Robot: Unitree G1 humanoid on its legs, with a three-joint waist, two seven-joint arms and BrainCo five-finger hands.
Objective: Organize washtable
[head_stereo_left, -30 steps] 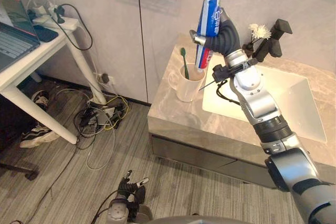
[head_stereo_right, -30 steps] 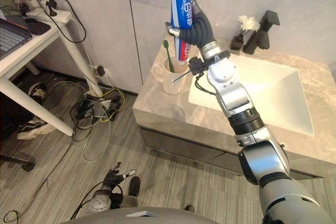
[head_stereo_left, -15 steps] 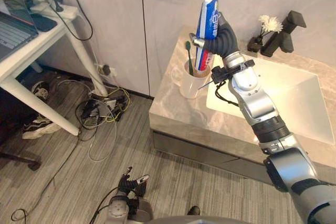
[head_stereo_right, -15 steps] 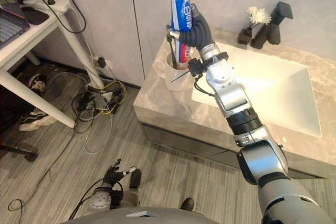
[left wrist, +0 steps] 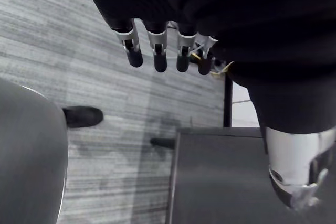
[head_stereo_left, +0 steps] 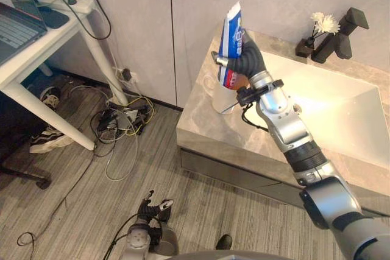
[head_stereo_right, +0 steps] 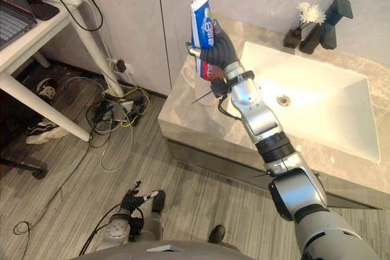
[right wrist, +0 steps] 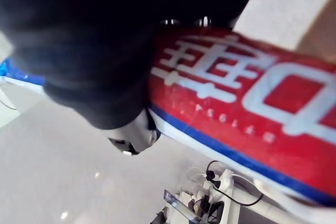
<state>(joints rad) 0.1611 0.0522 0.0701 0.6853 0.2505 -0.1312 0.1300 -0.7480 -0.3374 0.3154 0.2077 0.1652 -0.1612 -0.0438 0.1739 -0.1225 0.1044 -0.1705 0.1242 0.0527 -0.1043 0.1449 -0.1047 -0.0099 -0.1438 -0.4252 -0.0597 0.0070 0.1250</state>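
Closest to you, left hand: your left hand (head_stereo_left: 148, 212) hangs low over the grey striped floor (head_stereo_left: 73, 211). Its fingers (left wrist: 157, 56) are straight and hold nothing.
Floor clutter: a tangle of cables (head_stereo_left: 119, 123) lies by the leg of a white desk (head_stereo_left: 42, 52) on your left. A shoe (head_stereo_left: 46, 142) sits beneath the desk.
Washtable: the marble counter (head_stereo_left: 204, 123) stands ahead on your right, front edge towards you.
Right hand: your right hand (head_stereo_left: 248, 59) is raised over the counter's left end, fingers curled round a toothpaste tube (head_stereo_left: 231, 35).
Toothpaste tube: blue, white and red, it stands almost upright in that grip, flat end up and red end down.
Cup: a white cup (head_stereo_left: 214, 98) sits on the counter directly under the tube. You cannot tell whether the tube's lower end is inside it.
Sink: the white basin (head_stereo_left: 329, 98) lies to the right of the cup.
Far edge: a black faucet (head_stereo_left: 341, 31) and a small vase of white flowers (head_stereo_left: 323, 24) stand behind the basin, by the wall.
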